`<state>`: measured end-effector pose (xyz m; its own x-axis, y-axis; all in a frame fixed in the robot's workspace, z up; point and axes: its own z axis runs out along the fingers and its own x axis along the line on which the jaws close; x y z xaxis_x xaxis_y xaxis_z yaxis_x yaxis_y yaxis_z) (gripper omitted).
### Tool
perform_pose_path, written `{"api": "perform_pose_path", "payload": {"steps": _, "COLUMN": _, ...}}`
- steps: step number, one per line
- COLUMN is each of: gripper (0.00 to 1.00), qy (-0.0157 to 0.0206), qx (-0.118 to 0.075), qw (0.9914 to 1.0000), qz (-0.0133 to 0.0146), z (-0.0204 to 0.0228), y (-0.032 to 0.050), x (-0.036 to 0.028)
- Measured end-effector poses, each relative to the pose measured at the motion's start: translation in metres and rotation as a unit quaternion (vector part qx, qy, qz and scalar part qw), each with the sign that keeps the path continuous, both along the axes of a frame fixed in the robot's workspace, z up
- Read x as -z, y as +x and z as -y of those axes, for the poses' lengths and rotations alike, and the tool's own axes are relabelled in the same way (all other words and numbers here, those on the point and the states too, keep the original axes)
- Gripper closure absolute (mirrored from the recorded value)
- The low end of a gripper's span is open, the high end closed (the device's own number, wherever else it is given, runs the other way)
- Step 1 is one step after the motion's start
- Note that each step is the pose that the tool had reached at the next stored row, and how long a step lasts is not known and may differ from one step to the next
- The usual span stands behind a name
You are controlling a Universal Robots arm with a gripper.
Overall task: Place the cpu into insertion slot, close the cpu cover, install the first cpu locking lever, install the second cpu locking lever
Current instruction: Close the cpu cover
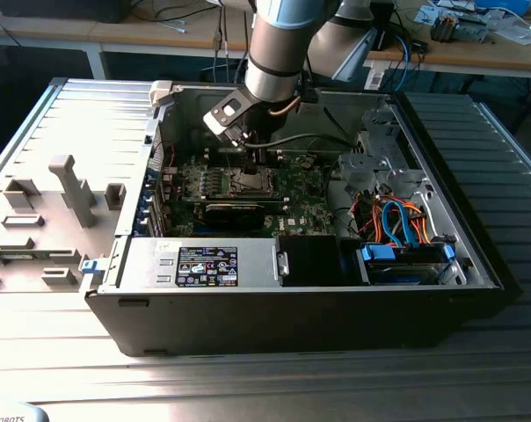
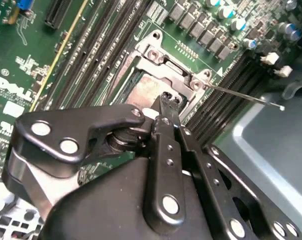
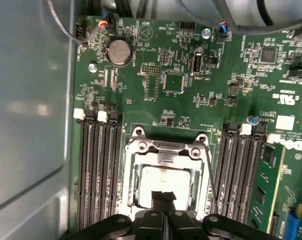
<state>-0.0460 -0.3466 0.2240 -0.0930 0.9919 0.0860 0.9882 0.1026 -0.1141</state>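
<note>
Hanging over cpu (image 3: 147,181): tool (image 3: 164,195) pinched narrow | cpu flat, face up, in insertion slot (image 3: 129,175)

We record a ribbed grey table (image 1: 248,378) bearing an open computer case (image 1: 292,316); a grey plate (image 1: 37,237) with blocks lies beside the case.

memory slots (image 3: 98,170) flanking gripper (image 3: 163,196), case wall (image 3: 31,100) near, case open above

Circuit board (image 3: 191,105) green with white print; cpu (image 3: 161,179) silver-grey; cpu cover (image 3: 163,156) silver; gripper (image 3: 163,196) black; cables (image 1: 399,227) orange and blue; memory slots (image 3: 98,170) black; case wall (image 3: 31,100) grey
</note>
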Motion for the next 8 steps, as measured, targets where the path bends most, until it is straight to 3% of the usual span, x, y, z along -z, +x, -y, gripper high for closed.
{"api": "perform_pose_path", "payload": {"steps": 2, "gripper": 0.89, "qy": -0.0001, "qx": 0.000, "qw": 1.00000, "qz": 0.0000, "z": 0.0000, "y": 0.0001, "x": -0.0071}}
{"api": "perform_pose_path", "payload": {"steps": 8, "gripper": 0.89, "qy": 0.0000, "qx": 0.000, "qw": 1.00000, "qz": 0.0000, "z": 0.0000, "y": 0.0001, "x": -0.0076}}
